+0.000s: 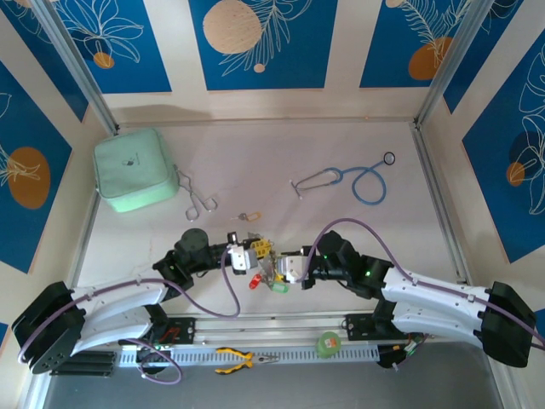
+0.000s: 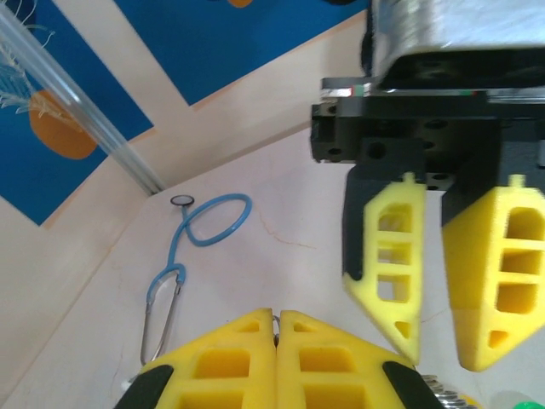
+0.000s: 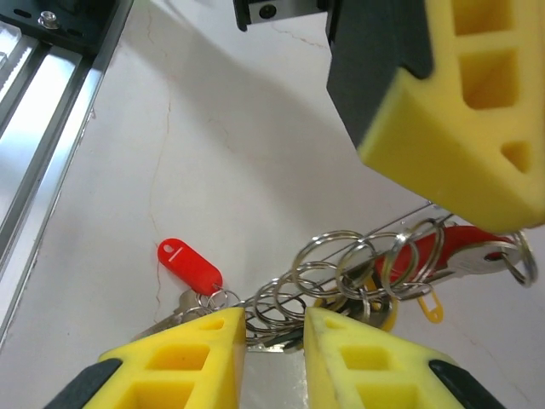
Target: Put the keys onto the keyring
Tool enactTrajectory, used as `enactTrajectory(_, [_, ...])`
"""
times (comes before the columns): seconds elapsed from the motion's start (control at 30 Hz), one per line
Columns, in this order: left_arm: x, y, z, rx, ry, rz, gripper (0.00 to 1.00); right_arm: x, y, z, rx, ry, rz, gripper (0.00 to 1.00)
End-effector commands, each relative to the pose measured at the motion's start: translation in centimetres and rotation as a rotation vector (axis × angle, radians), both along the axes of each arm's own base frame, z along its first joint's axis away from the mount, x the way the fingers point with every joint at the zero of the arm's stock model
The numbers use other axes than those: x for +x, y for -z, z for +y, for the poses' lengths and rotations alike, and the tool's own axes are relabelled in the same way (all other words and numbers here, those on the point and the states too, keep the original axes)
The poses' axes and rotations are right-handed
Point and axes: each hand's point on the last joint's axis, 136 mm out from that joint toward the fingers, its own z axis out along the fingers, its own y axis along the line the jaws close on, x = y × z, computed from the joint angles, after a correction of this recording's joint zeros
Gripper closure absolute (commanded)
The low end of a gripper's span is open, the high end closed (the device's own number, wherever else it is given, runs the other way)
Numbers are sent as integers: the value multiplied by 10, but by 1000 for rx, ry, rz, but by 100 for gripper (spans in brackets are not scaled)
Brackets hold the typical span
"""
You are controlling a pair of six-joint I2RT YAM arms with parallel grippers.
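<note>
Several keys hung bunched above the table at its near middle, just past the right gripper. Its yellow fingers stood parted with nothing between them. Each key looked light, stiff and slick, and hung on its own small split ring, so the bunch would likely slide and tangle rather than move cleanly. The flat head beside a plastic tag, such as the red tag, seemed the surest place to pinch. Just beyond, the keyring showed as a thin taut wire that ran through several of those rings and up under the left gripper. That gripper's fingers were pressed together, apparently pinching the wire. So fine a wire would probably bend or slip if pulled sideways. The two grippers sat close together, leaving little room to turn. Farther out lay one loose key with a yellow tag, near the forceps. Farthest were a mint pouch and a blue stethoscope, well apart from the work.
</note>
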Motion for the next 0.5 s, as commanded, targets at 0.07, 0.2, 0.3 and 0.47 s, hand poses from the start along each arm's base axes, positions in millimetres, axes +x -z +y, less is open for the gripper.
enactTrajectory(0.07, [20, -19, 6, -92, -120, 68, 100, 6, -8, 3, 70, 56, -6, 76])
enactTrajectory(0.2, [33, -16, 13, -82, -220, 172, 100, 14, -14, 0, 108, 125, 3, 76])
enactTrajectory(0.3, [39, -18, 19, -78, -279, 240, 100, 20, -16, -7, 114, 188, 11, 74])
enactTrajectory(0.47, [48, -12, 25, -37, -370, 369, 100, 25, -20, -12, 114, 247, 54, 71])
